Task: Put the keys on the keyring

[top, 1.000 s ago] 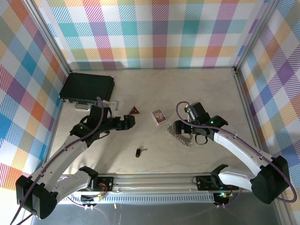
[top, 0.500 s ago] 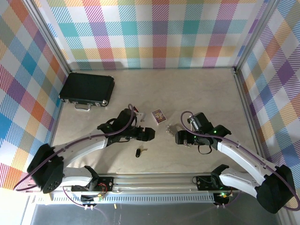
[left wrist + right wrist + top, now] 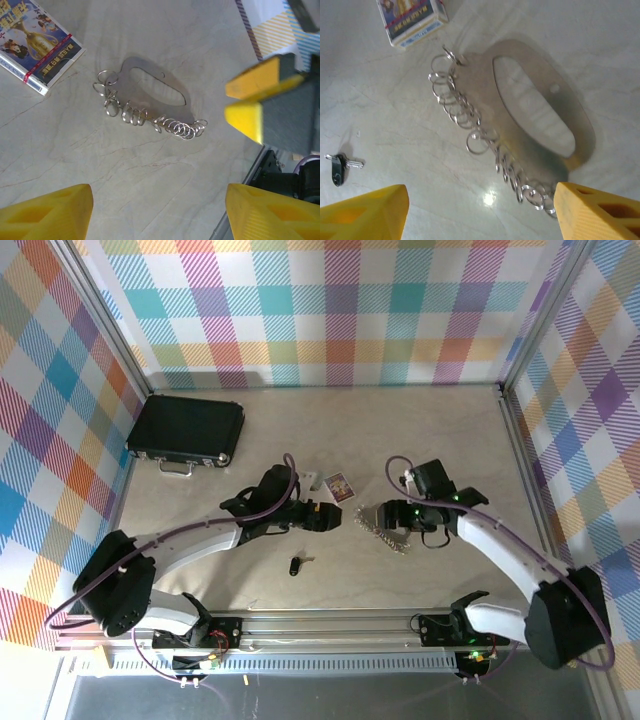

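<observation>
Silvery and oval, the keyring is lying flat on the pale table, its row of small split rings trailing along one side. The right gripper is hovering directly over it, jaws parted wide and holding nothing, one yellow fingertip sitting just beside the end of the ring row. The left gripper is hanging close on the other side, also spread wide and empty, looking down at the same loop.

The key, black-headed with a short bright blade, is waiting by itself on the table nearer the arm bases, well apart from the keyring and untouched by either gripper. By the look of things, the job is only beginning: nothing is threaded yet.

The step in hand appears to be securing the keyring. Doing that well likely means pinching the solid plate edge rather than the loose rings, which would slip and swing, and lifting it so that one ring is facing the other arm, leaving that arm free to fetch the key by its head.

A purple card box is lying just beyond the keyring, flap shut. A black case is sitting closed at the far left; what either is holding cannot be told.
</observation>
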Robot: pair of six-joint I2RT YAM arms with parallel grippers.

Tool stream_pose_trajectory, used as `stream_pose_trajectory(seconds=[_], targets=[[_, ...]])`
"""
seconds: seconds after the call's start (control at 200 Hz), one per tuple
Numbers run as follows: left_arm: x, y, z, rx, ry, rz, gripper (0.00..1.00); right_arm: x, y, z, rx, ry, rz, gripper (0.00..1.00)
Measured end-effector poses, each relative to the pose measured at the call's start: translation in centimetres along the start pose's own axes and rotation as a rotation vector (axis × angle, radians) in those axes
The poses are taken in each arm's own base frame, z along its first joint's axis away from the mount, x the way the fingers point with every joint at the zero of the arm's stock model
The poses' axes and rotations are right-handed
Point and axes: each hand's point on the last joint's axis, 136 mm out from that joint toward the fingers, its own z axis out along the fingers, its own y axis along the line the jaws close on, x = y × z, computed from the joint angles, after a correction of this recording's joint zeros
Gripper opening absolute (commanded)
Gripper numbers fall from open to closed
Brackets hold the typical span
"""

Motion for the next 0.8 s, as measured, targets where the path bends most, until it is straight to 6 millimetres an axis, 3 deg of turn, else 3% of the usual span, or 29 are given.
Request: stream_pose_trajectory(seconds=[0.18, 0.34, 0.8], targets=[[-0.6, -1.3, -1.5, 0.037, -0.042, 0.024, 0.70, -2.6, 1.5, 2.3, -0.051, 0.042, -0.076, 0.58], [-0.7, -2.0, -2.0, 0.069, -0.060, 0.038, 0.70, -3.7, 1.8, 4.5, -0.069, 0.078, -0.111, 0.46], [-0.6, -2.8, -2.3, 0.122, -0.075, 0.053, 0.73, -5.2, 1.3, 8.7, -0.054, 0.138, -0.167, 0.35]])
